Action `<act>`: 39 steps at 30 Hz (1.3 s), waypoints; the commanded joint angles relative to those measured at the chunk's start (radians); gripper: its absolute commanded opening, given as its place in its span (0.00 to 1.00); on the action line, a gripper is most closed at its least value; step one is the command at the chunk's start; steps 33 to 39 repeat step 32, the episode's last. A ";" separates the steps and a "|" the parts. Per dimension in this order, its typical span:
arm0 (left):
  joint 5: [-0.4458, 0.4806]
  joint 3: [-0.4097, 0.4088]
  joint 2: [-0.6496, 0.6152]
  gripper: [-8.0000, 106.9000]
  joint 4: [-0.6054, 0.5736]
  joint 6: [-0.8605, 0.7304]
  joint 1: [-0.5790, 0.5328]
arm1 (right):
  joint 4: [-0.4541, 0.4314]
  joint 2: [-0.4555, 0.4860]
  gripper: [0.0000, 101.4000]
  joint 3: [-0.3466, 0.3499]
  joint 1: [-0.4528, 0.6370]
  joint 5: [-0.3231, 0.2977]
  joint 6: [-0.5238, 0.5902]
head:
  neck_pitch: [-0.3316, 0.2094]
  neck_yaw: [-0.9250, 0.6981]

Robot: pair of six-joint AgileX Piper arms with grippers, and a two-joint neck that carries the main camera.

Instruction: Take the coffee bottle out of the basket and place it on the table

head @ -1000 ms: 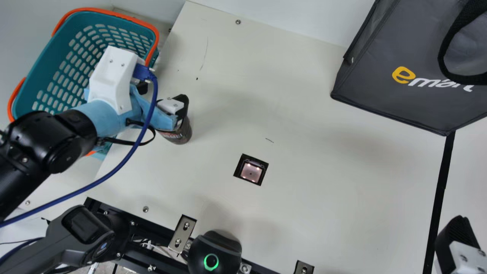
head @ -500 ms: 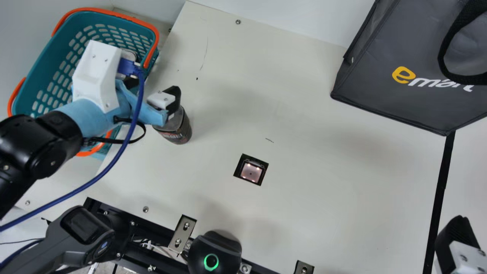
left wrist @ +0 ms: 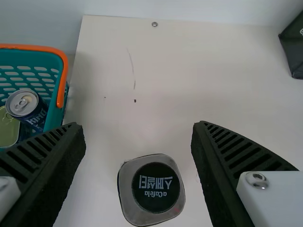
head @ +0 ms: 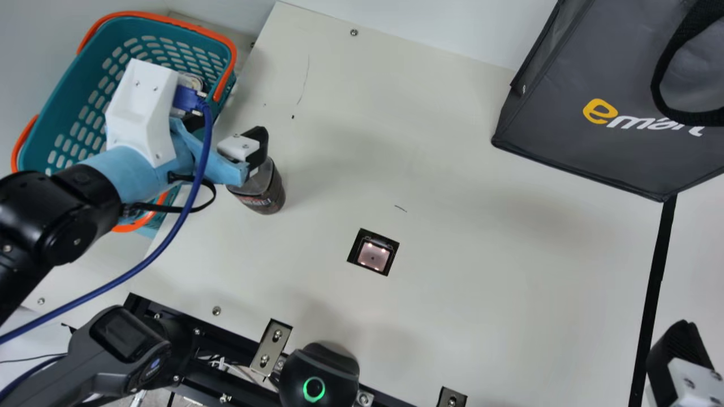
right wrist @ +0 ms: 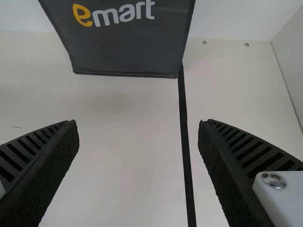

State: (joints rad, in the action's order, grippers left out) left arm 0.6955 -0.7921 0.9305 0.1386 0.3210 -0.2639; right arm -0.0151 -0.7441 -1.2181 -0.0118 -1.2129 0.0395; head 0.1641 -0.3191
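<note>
Left gripper (left wrist: 138, 126): fingers spread wide, holding nothing. Coffee bottle (head: 266, 195) is out of the basket (head: 56, 107) and on the table (head: 452, 282); in the left wrist view its lid (left wrist: 156, 187) shows between the two fingers, apart from both, nearer the outer finger (left wrist: 208, 149). Cannot tell how far below the tips the lid sits. Basket lies past the basket-side finger (left wrist: 71, 142), with a can (left wrist: 35, 111) inside. Right gripper (right wrist: 138, 122): also spread wide, nothing held, well apart from the bottle.

Placing looks done; what remains, by judgement, is backing away.

Risks: outer finger overlaps the bottle's top in the main view; a sideways withdrawal at low height could clip the lid and tip or drag the bottle. Closing early might pinch or nudge it. A swing toward the basket could catch the orange handle (head: 164, 21) with the basket-side finger. Straight up first seems safest.

Bottle orientation: upright, base down, lid up toward the fingers; long axis roughly vertical, square to the tabletop. Printed side faces away from the fingers' tips, toward the robot's side.
</note>
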 commanded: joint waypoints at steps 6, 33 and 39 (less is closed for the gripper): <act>0.000 0.000 0.000 0.85 0.000 0.000 0.000 | 0.000 0.000 0.90 0.000 0.000 0.000 0.000 | -0.026 -0.002; 0.000 0.000 0.000 0.85 0.000 0.000 0.000 | 0.000 0.000 0.90 0.000 0.000 0.000 0.000 | -0.026 -0.002; 0.000 0.000 0.000 0.85 0.000 0.000 0.000 | 0.000 0.000 0.90 0.000 0.000 0.000 0.000 | -0.026 -0.002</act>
